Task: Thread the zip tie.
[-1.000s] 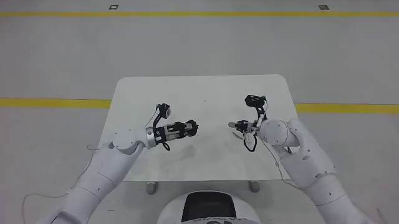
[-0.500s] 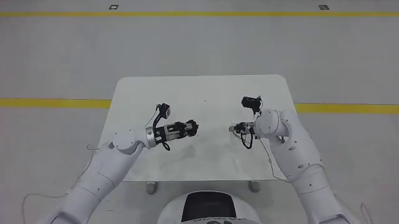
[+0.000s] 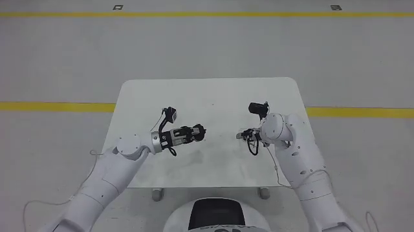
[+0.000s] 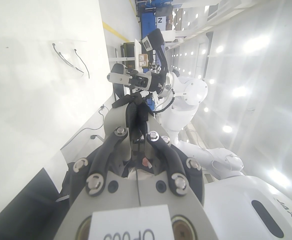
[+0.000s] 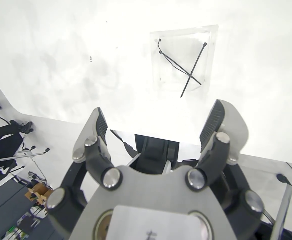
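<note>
A bulky black object is at the pressed-together fingertips of the left gripper [image 3: 199, 130], left of centre in the top view. The right gripper [image 5: 159, 107] is spread and empty, right of centre and apart from it. A zip tie's tail could be missed or bent if it is approached off-line, and the tie could be twisted in a narrow pinch. Zip ties [image 5: 178, 67] are seen crossed in a clear tray [image 5: 183, 29] on the white table [image 3: 213, 93]. Grey floor [image 3: 207, 44] with yellow lines [image 3: 207, 14] is seen beyond.
</note>
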